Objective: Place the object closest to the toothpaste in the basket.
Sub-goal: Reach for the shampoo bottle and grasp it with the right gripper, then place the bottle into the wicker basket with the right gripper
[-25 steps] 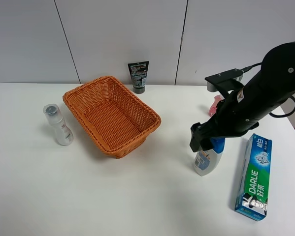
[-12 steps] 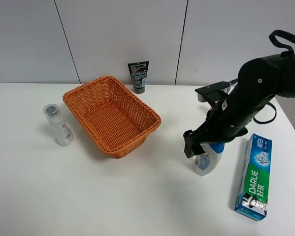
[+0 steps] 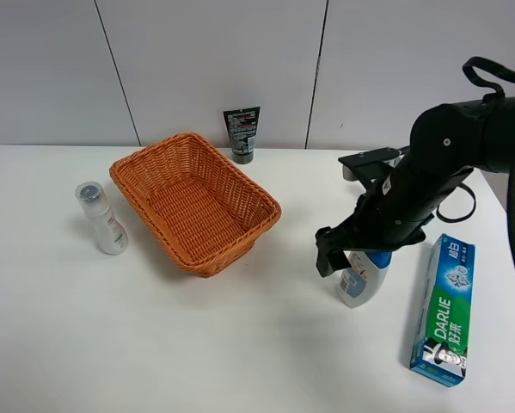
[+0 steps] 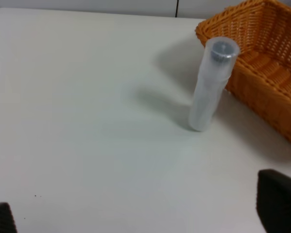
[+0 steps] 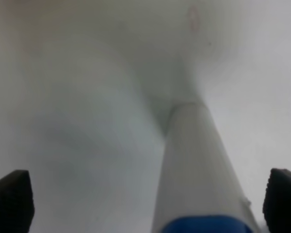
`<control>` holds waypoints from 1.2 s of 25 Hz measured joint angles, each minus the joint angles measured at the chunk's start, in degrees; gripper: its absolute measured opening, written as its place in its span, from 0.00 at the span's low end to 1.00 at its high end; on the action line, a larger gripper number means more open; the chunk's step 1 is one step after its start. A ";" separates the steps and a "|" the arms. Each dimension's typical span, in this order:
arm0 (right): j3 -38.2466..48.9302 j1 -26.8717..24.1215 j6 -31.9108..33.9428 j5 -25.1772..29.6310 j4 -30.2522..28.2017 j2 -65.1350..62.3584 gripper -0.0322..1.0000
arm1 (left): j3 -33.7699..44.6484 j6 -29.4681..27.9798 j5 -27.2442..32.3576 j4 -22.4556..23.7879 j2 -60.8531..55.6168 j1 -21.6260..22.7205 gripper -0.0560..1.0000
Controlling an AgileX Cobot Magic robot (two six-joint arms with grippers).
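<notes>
The green toothpaste box [image 3: 444, 310] lies at the right of the table. Just left of it stands a white bottle with a blue cap [image 3: 358, 284]. It also shows in the right wrist view [image 5: 194, 165], blurred and very close. My right gripper [image 3: 353, 251] is open and hangs right over the bottle's cap. In the right wrist view its fingertips [image 5: 9, 199] stand wide on either side of the bottle without touching it. The orange wicker basket [image 3: 126, 172] stands left of centre. My left gripper [image 4: 139, 213] is open and empty, out of the exterior view.
A clear bottle with a grey cap [image 3: 102, 219] stands left of the basket, also in the left wrist view [image 4: 211, 82] next to the basket wall [image 4: 266, 82]. A black tube [image 3: 242, 133] stands upright against the back wall.
My right arm has moved a little left and lower over the white bottle. The bottle, toothpaste and basket have not moved.
</notes>
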 joint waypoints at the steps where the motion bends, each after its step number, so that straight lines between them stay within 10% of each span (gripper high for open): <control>1: 0.00 0.00 0.00 0.13 0.39 0.00 0.92 | 0.00 0.00 0.00 0.00 0.00 0.00 0.99; 20: 0.00 0.00 1.05 6.33 -4.64 0.00 0.40 | 0.00 0.00 0.00 0.05 0.00 0.00 0.99; 30: -0.02 0.13 0.84 6.75 -7.60 -1.13 0.39 | 0.00 0.00 0.00 0.05 0.00 0.00 0.99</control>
